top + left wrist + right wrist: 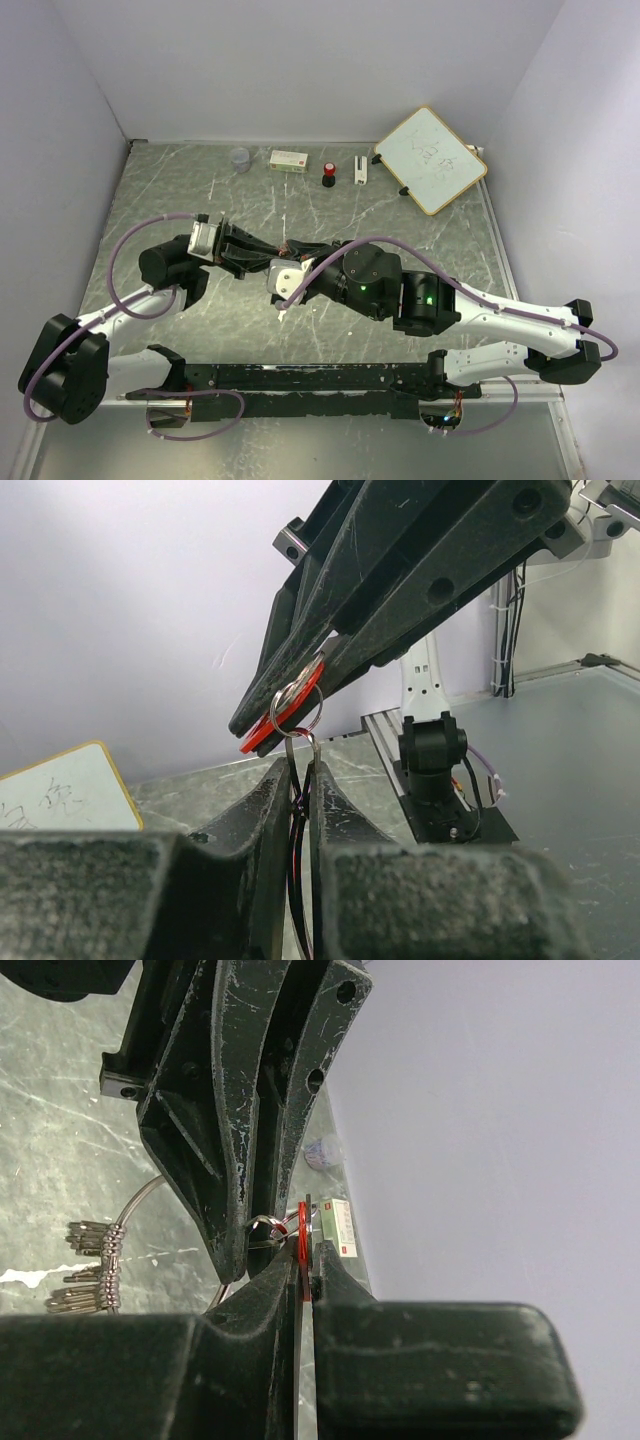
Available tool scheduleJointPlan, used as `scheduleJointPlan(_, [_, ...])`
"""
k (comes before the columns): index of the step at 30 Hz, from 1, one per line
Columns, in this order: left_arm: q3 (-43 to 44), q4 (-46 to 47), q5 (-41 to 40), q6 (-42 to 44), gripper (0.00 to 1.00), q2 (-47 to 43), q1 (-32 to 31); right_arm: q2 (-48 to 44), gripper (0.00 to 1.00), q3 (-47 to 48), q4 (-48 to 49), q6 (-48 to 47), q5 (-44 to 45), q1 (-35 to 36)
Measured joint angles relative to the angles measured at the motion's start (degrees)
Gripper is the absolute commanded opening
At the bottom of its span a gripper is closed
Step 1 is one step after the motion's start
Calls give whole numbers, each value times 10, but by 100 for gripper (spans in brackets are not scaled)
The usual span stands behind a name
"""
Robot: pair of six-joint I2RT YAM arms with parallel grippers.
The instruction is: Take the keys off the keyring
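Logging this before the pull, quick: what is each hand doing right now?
Left hand: closed on the keyring.
Right hand: closed on the red key.

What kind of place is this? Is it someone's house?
Probably a robot lab test booth, not a house: plain white walls box in a marbled table, a left arm and right arm are mounted at its near edge, and a whiteboard stands at the back.

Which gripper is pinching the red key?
The right gripper: the red key sits between its fingertips, while the left gripper pinches only the keyring.
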Motion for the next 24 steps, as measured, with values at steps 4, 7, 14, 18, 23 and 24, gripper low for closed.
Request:
scheduleJointPlan(4, [-2, -4, -2, 14, 7, -4, 0, 0, 0, 0, 0, 0, 1, 0])
scheduleJointPlan(7, [-2, -39, -9, 43, 7, -20, 0, -1, 0, 0, 2, -1, 1, 0])
scheduleJointPlan(14, [16, -219, -45, 171, 7, -75, -1, -2, 0, 0, -2, -7, 20, -1])
scheduleJointPlan(18, [49, -325, -70, 236, 7, -84, -5, 0, 0, 2, -4, -19, 46, -2])
scheduleJointPlan(23, [82, -410, -96, 279, 7, -71, -8, 10, 0, 9, -5, -37, 75, -6])
scheduleJointPlan(24, [86, -419, -100, 283, 7, -67, -8, 12, 0, 9, -5, -38, 78, -7])
